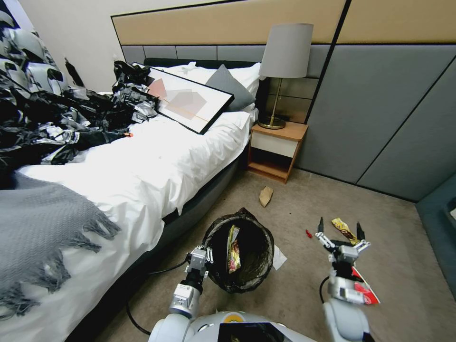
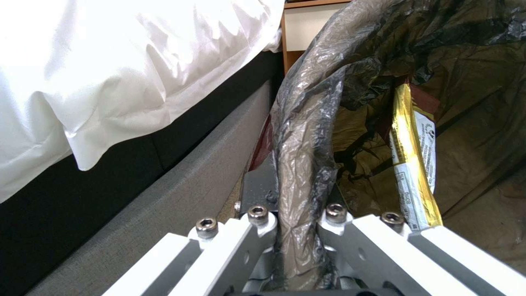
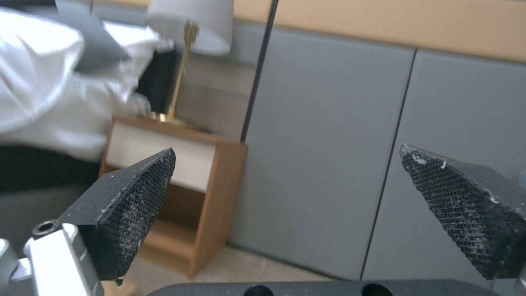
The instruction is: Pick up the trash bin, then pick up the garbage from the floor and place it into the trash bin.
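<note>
Right wrist view shows the right gripper (image 3: pixel 285 213) with its two dark ribbed pads spread wide apart and nothing between them, pointing out at the grey wall panels and the wooden nightstand (image 3: pixel 181 197). In the head view that same gripper (image 1: pixel 340 232) hangs above the carpet (image 1: pixel 408 266), and the yellow wrapper (image 1: pixel 345 230) lies on the floor just beyond its fingertips, its long axis slanting away toward the wall. A tiny red scrap (image 1: pixel 308 233) sits just beside the inner fingertip, and a red-and-white wrapper (image 1: pixel 366 289) lies under the wrist, nearer the robot. The right arm is clearly the nearer one to all three; reaching the yellow wrapper looks like a matter of going forward and down.

The left gripper (image 1: pixel 203 254) is clamped on the rim of the trash bin (image 1: pixel 247 266), fingers closed over the black bag liner; one yellow wrapper already stands inside. The bin is held beside the bed's edge, by the left gripper. A brown crumpled paper (image 1: pixel 265 195) lies farther off by the nightstand, and a white tissue (image 1: pixel 279 258) lies just beside the bin.
</note>
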Robot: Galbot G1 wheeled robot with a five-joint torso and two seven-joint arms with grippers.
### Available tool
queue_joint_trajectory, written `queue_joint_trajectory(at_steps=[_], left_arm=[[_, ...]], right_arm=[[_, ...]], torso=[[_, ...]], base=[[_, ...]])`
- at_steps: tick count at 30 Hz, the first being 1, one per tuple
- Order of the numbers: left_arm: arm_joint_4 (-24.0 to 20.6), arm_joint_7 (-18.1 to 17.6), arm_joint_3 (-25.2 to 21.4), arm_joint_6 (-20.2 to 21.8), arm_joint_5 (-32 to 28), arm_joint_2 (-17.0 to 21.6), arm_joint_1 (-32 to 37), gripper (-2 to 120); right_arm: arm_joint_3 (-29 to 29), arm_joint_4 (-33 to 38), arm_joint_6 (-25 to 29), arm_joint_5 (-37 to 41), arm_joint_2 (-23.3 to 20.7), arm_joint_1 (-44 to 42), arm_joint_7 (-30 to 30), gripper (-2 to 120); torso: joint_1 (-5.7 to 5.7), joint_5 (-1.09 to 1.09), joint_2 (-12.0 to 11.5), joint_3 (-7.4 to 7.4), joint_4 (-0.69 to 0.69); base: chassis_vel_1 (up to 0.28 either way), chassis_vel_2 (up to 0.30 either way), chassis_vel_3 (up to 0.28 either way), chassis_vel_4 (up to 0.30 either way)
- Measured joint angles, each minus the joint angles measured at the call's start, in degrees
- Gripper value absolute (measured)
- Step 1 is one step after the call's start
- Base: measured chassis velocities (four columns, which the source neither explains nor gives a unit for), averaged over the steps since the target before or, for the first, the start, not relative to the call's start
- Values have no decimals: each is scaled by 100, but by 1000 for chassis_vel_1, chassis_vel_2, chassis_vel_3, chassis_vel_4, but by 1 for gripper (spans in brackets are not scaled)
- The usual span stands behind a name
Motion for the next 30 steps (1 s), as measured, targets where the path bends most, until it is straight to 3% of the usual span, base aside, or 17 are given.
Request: queue_joint_trajectory(at_steps=[9,18,23,30], left_arm=[[-23,9,-8,0,33,1,41,1],[-75,8,-50,-24,52,-4,77,1],[-94,6,-76,-26,52,-8,84,1],[-91,-1,-54,-52,52,-8,79,1]], right_arm=[[395,-1573,-472,316,-709,801,-826,100],[463,-4014,-576,49,-1313,1638,-1526,100],[559,-4590,-630,-176,-1431,1746,-1730,100],[924,-5488,-616,-1081,-1621,1846,-1796,100]], torso=[[0,-1,0,1,-1],[0,1,0,1,0],[0,-1,0,1,0],[0,-1,0,0,0]], base=[[0,0,0,0],[0,0,0,0],[0,0,0,0],[0,0,0,0]])
